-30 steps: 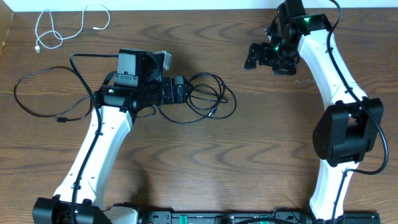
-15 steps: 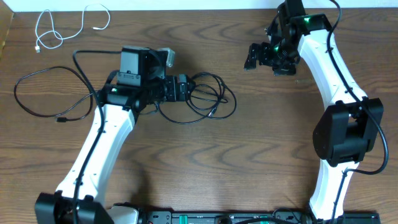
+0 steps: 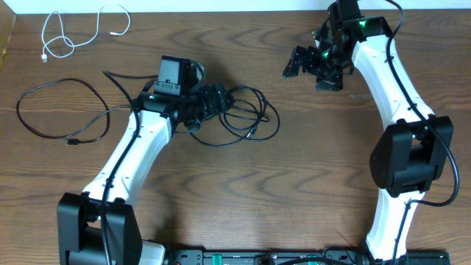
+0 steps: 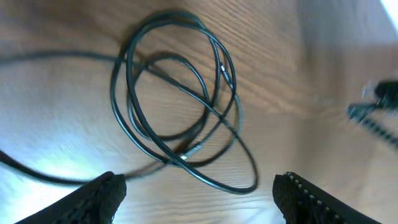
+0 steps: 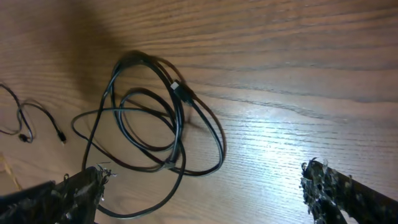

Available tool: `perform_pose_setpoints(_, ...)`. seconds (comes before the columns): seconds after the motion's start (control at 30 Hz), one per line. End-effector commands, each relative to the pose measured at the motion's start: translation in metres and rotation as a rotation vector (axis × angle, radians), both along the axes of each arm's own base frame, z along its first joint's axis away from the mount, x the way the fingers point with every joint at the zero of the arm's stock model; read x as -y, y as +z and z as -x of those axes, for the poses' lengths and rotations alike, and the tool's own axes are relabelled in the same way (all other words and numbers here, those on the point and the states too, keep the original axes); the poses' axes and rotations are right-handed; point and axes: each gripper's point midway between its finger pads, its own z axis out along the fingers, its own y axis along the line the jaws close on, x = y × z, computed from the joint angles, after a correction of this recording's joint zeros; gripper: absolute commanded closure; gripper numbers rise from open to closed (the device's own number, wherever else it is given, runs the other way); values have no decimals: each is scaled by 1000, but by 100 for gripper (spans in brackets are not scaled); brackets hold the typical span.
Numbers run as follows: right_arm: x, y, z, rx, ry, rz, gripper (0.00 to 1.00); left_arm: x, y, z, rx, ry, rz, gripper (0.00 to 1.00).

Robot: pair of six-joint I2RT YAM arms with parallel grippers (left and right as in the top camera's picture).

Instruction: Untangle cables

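Observation:
A tangle of thin black cables [image 3: 246,118] lies in loose loops at the table's middle. It also shows in the left wrist view [image 4: 180,106] and the right wrist view [image 5: 155,118]. My left gripper [image 3: 218,97] is open and empty at the tangle's left edge [image 4: 199,199]. My right gripper [image 3: 305,70] is open and empty, above the table to the right of the tangle [image 5: 205,199]. A separate black cable [image 3: 59,110] forms a wide loop at the left. The thin white cable [image 3: 66,37] lies at the back left.
The table's back edge meets a white wall strip [image 3: 221,6]. Both arm bases stand at the front edge, the right one [image 3: 405,158] rising tall at the right. Thick black cords run along both arms.
My left arm has swung right, bringing its wrist and gripper closer over the tangle's left side. My right gripper has shifted slightly left and turned. The cables have not visibly moved.

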Motion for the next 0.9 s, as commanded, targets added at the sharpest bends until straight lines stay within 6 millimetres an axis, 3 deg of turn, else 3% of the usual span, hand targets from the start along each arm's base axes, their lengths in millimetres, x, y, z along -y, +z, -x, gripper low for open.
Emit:
perform_pose_setpoints(0.0, -7, 13, 3, 17, 1, -26, 1, 9, 1, 2, -135, 191, 93, 18)
perform_pose_setpoints(0.37, -8, 13, 3, 17, 3, -26, 1, 29, -30, 18, -317, 369, 83, 19)
perform_pose_setpoints(0.5, -8, 13, 4, 15, 3, -26, 1, 20, -40, 12, -312, 468, 36, 39)
perform_pose_setpoints(0.67, -8, 13, 5, 8, 2, -25, 1, 13, -42, 9, -295, 499, 8, 49)
perform_pose_setpoints(0.87, -8, 13, 5, 10, 2, -25, 1, 13, -54, 8, -314, 501, -9, 51)
